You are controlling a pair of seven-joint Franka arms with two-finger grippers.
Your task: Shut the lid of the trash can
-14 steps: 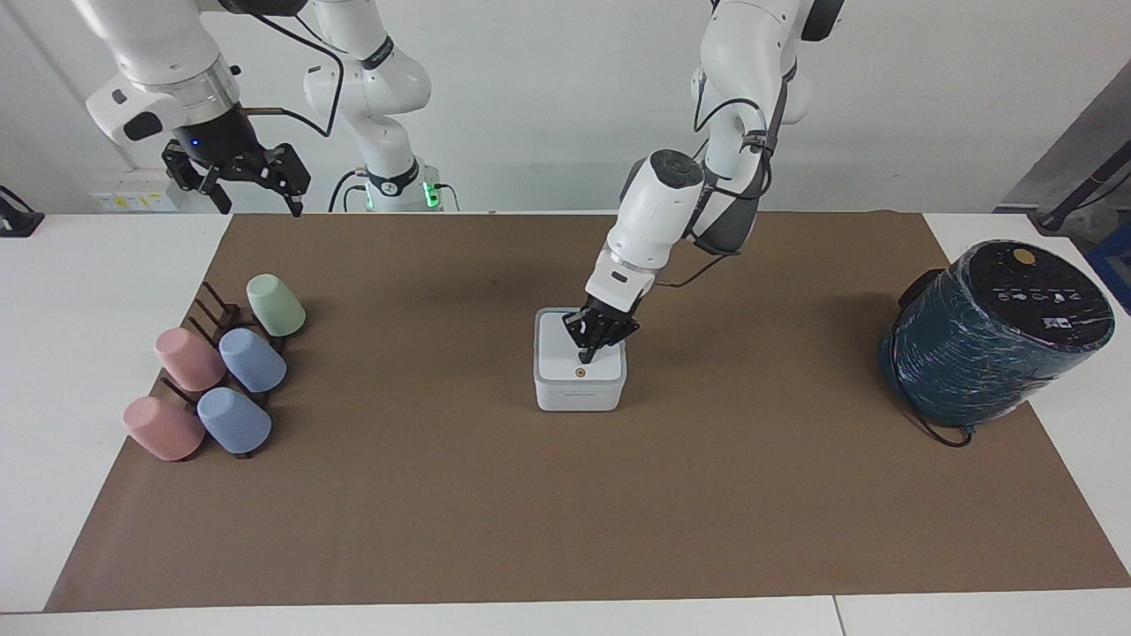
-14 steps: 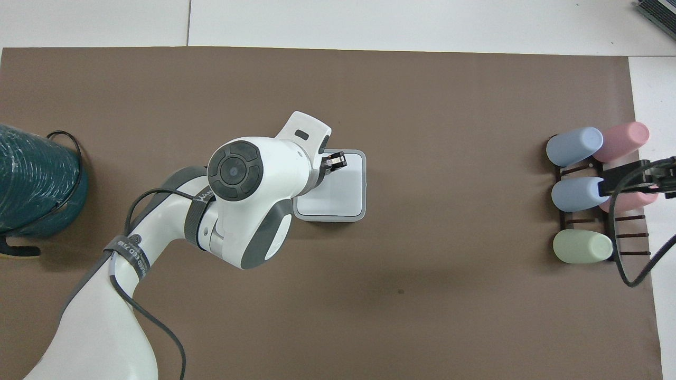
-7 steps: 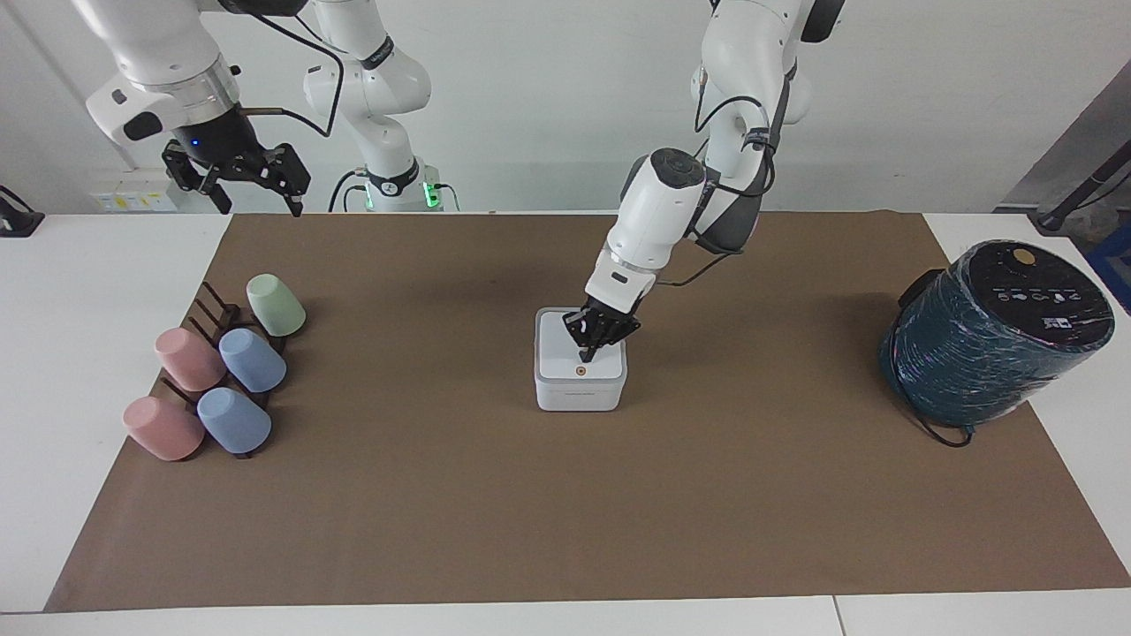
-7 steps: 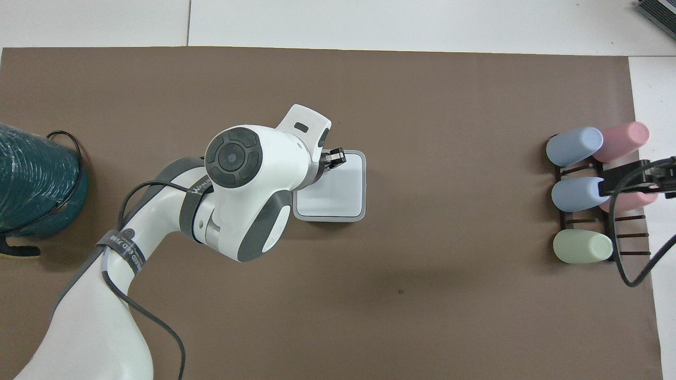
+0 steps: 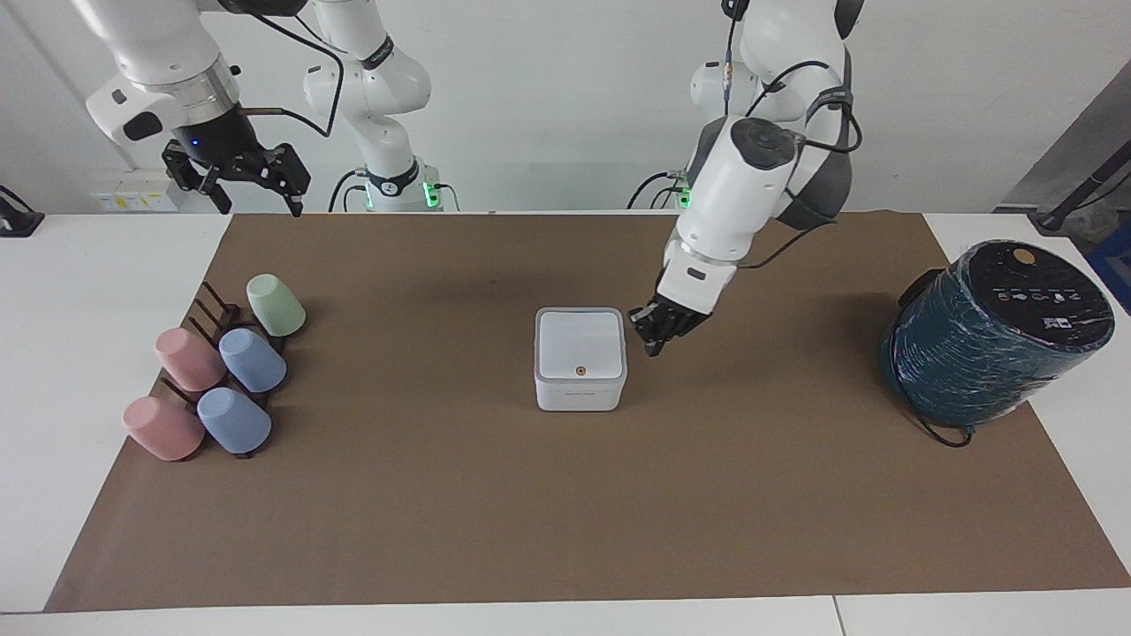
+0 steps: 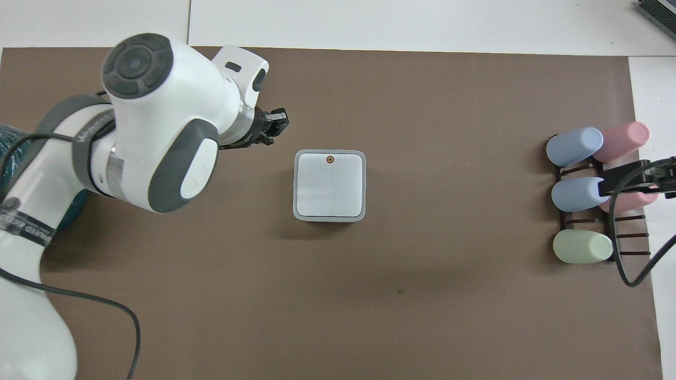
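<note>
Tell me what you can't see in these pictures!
- Inside the trash can: hidden in both views by its closed lid.
- Right end effector, waiting raised at its own end: overhead view's edge cuts it off.
- Dark teal cylinder: mostly hidden overhead by the left arm; left end effector hangs beside the can.

left gripper (image 5: 654, 340) angled down, fingers closed together, hanging low off a bent wrist. right arm waiting, right gripper (image 5: 256, 181) raised high, fingers spread, pointing down.
</note>
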